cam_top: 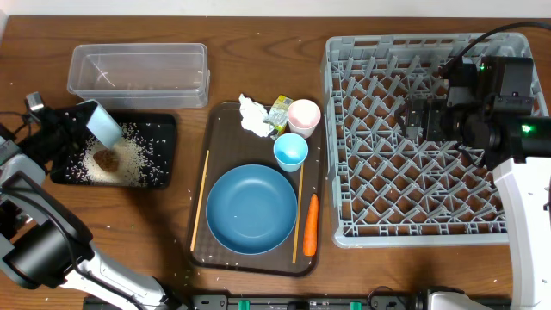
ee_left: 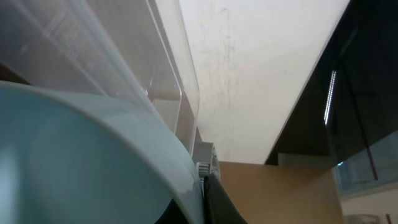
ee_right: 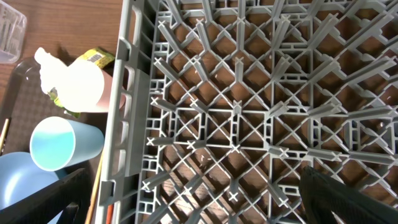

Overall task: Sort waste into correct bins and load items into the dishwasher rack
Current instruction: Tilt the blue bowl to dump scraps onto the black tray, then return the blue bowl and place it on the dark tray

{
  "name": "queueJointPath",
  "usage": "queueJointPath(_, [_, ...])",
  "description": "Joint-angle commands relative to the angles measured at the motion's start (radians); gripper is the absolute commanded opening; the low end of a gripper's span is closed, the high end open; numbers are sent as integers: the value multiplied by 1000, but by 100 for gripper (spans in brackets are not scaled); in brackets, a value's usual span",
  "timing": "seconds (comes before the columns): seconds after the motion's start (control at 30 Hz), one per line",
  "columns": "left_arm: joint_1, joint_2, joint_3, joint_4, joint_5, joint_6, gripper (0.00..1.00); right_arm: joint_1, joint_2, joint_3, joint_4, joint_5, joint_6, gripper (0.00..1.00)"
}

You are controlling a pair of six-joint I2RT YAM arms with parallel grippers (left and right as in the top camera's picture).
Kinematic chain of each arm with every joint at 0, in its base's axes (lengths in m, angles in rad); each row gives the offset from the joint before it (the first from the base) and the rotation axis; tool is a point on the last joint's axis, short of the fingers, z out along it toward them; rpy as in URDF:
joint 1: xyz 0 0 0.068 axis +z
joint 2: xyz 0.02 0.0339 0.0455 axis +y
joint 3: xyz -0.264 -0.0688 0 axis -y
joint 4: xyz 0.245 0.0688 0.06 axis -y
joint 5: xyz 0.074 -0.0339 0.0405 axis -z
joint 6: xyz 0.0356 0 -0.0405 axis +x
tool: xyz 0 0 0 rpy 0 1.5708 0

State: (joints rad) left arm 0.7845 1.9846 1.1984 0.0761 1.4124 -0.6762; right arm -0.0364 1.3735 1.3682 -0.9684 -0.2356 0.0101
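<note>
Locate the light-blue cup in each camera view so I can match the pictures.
Overhead: light-blue cup near the centre, standing between the pink cup and the blue plate.
Left wrist: not in it; the pale-blue curve there is the bowl.
Right wrist: lower left, just outside the rack wall.
Shared landmark: the grey rack, whose wall runs beside the cup in the overhead and right wrist views.

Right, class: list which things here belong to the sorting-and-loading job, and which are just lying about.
Job: rice, food lump, carrot, tissue, wrapper; black tray, clear tub; plate, bowl, blue cup, pink cup, chopsticks, rack.
Lying about: brown serving tray, table.
</note>
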Motion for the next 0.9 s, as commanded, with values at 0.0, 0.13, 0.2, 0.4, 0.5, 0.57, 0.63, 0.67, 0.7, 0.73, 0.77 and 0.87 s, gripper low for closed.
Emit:
queueJointPath(0.0, [-33, -25, 0, 66, 53, 18, 6, -9, 2, 16, 5, 0, -11, 99])
queueJointPath(0.13, [-88, -79, 0, 192, 79, 17, 6, -9, 2, 16, 6, 0, -11, 99])
queueJointPath(0.2, [-121, -126, 0, 235, 80, 17, 6, -9, 2, 16, 3, 0, -11, 99])
queueJointPath(0.4, [-265, -290, 0, 252, 79, 41, 6, -9, 2, 16, 0, 0, -11, 99])
queueJointPath(0.5, [-366, -348, 0, 251, 63, 62, 6, -9, 2, 16, 3, 0, -11, 99])
queueJointPath(0.57, [-432, -366, 0, 251, 34, 68, 6, -9, 2, 16, 2, 0, -11, 99])
queueJointPath(0.63, [-500, -369, 0, 245, -19, 68, 6, -9, 2, 16, 0, 0, -11, 99])
queueJointPath(0.67, [-526, -369, 0, 227, -57, 72, 6, -9, 2, 16, -1, 0, -11, 99])
queueJointPath(0.7, [-553, -369, 0, 185, -117, 86, 6, -9, 2, 16, -1, 0, -11, 99])
queueJointPath(0.73, [-575, -369, 0, 138, -175, 110, 6, -9, 2, 16, -1, 0, -12, 99])
queueJointPath(0.77, [-598, -369, 0, 79, -245, 146, 6, -9, 2, 16, -1, 0, -12, 99])
queueJointPath(0.87, [-673, -370, 0, -139, -509, 282, 6, -9, 2, 16, -1, 0, -12, 99])
